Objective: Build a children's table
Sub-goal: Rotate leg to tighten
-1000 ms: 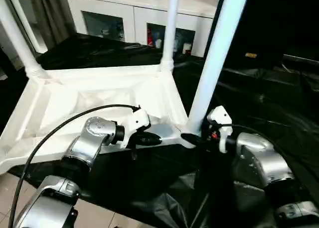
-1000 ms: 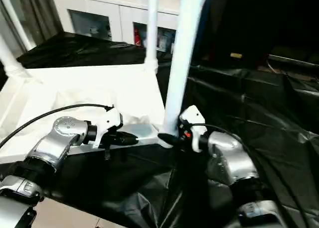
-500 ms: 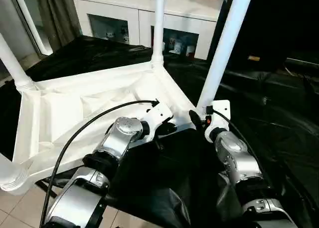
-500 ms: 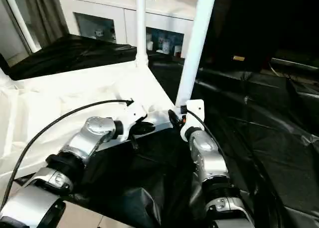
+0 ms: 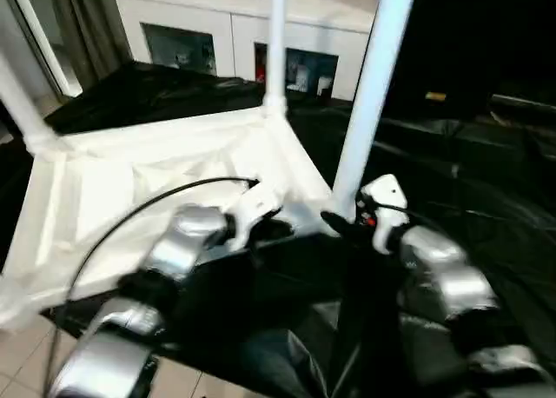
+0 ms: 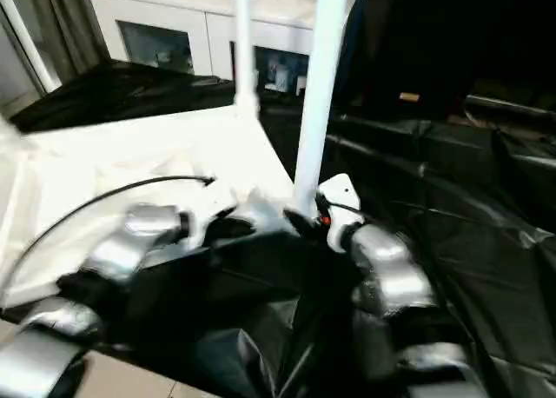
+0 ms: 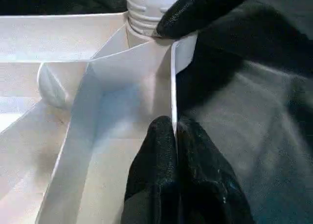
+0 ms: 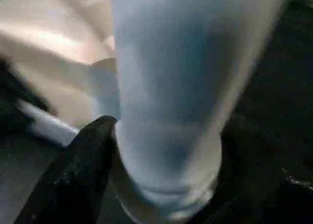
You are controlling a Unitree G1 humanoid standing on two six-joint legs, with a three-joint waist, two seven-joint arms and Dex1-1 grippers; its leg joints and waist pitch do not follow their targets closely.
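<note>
- The white tabletop (image 5: 156,168) was found lying upside down on black sheeting (image 5: 486,181), its ribbed underside facing up.
- Three legs were seen standing upright in corner sockets: the near-right leg (image 5: 369,85), the far-right leg (image 5: 276,42) and the far-left leg (image 5: 19,102). The state of the fourth corner could not be determined.
- The left gripper (image 7: 175,136) was observed pinched shut on the tabletop's thin near edge wall (image 7: 173,94), one black finger (image 7: 151,170) on the inner side and the other on the outer side.
- The right gripper (image 8: 161,150) was placed around the base of the near-right leg, just above the corner socket (image 7: 144,9). One black finger (image 8: 83,170) was seen against the leg's lower collar, and the other lay on the opposite side; whether the leg was firmly clamped or only loosely encircled could not be told.
- In the left wrist view, a black fingertip (image 7: 195,9) of the right gripper was seen touching the threaded collar at that socket.
- A white glass-doored cabinet (image 5: 217,33) was noted behind the work area.
</note>
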